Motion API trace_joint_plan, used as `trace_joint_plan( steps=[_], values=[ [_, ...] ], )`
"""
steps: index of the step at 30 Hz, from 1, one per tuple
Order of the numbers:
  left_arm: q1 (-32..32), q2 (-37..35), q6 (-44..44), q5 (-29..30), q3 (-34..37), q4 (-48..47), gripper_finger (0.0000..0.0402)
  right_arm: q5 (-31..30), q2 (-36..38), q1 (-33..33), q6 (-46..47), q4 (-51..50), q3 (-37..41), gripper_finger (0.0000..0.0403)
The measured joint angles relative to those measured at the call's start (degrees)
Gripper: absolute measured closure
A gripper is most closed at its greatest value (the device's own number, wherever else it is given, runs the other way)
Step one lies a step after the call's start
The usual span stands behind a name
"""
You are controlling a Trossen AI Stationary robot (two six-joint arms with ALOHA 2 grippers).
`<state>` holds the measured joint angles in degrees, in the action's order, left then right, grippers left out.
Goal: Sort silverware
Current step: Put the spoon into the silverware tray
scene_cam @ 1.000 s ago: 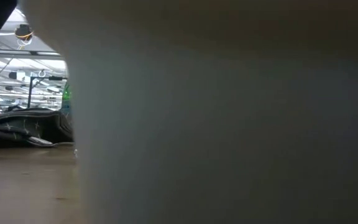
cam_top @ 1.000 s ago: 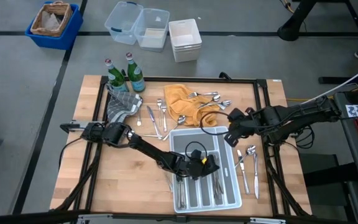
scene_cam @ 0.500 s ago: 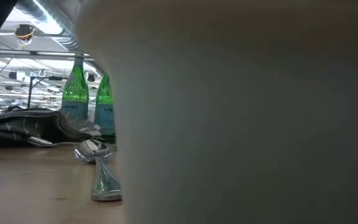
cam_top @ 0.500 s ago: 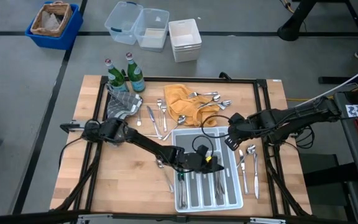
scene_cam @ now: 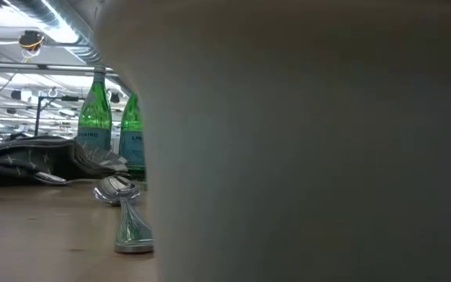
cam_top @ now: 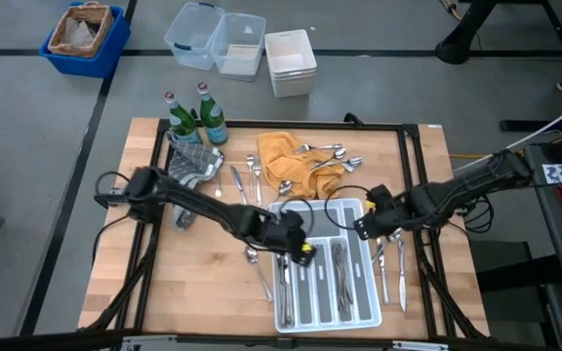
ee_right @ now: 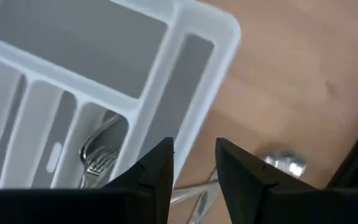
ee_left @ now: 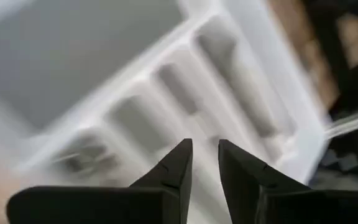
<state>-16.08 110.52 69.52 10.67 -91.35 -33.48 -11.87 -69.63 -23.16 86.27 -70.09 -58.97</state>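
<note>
At centre frame in the high view, the left gripper [cam_top: 301,244] is hovering over the white tray's [cam_top: 372,314] left side, jaws standing slightly parted with nothing between them. At the tray's right rim, the right gripper [cam_top: 361,226] is hanging with jaws spread, empty. Silverware [cam_top: 341,283] is lying in the tray compartments, more on the orange cloth [cam_top: 279,156] at upper centre.

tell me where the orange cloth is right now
In the high view the orange cloth lies at the table's far middle, behind the white tray, with spoons on it.
</note>
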Motion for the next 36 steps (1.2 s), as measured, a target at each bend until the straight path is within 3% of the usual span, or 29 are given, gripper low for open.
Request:
trace_joint_plan(
  steps=[6,13,17,23,27,36],
  values=[
    [-0.2,-8.0,-8.3,0.7,0.0,-21.5,0.0335,2.7,0.0,-6.5,20.1,2.2,5.4,0.0281],
    [0.0,-12.8,-17.9,2.0,0.5,-33.6,0.0335,3.5,0.0,-10.8,38.0,4.6,11.2,0.0281],
    [0.0,-14.8,-20.7,1.7,4.6,-33.8,0.0335,5.2,0.0,-11.5,44.3,8.4,14.9,0.0281],
    [-0.3,-17.5,-19.0,-0.1,12.9,-33.0,0.0335,6.1,0.0,-11.4,46.4,16.9,20.6,0.0281],
    [-0.7,-17.7,-17.8,-1.0,16.9,-32.2,0.0335,9.2,0.0,-11.4,49.1,16.6,23.0,0.0281],
    [-1.2,-17.7,-17.0,-5.9,23.6,-17.9,0.0335,9.8,0.0,-11.4,49.8,16.5,26.0,0.0281]
  ],
)
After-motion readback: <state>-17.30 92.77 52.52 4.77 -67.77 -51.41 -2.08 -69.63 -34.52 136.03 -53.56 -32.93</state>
